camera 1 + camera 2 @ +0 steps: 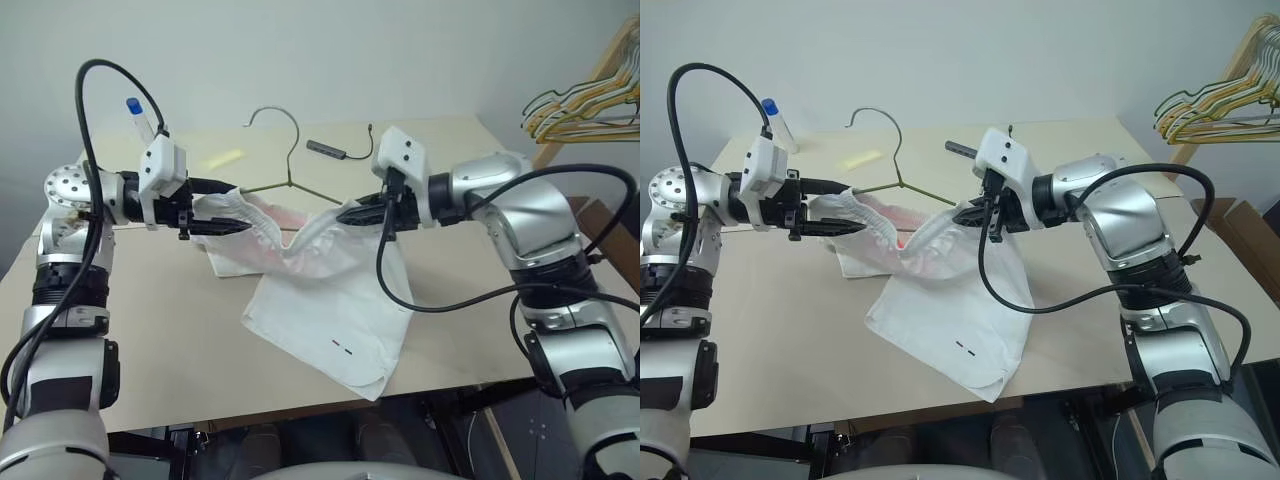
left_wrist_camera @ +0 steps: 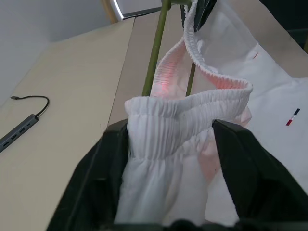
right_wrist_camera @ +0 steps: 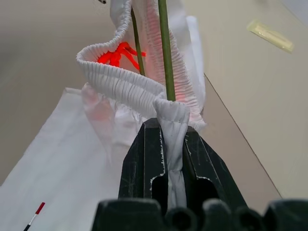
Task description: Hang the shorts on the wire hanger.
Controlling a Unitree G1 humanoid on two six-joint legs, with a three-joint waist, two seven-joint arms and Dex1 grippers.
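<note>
Item: white soft cloth shorts (image 1: 330, 300) with a gathered elastic waistband. The waistband is being held up between the two grippers while the legs are trailing down onto the beige tabletop (image 1: 150, 330), two tiny dark marks showing near the lower hem.

Item: thin olive-green wire hanger (image 1: 290, 165), triangular, with a paler curved hook. It is held up off the table, and its green wire is passing inside the raised waistband, as both wrist views show.

Right gripper (image 3: 171, 159): its black fingers are pinching a fold of the waistband tightly, right beside the green wire.

Left gripper (image 2: 168, 168): its jaws are standing wide, with the bunched waistband sitting between them; whether the pads are pressing the cloth is unclear.

Step in hand, as judged: the waistband is being fed over the hanger. Doing it well likely calls for keeping the right-hand pinch firm, keeping the elastic spread, and drawing the cloth along the wire.
</note>
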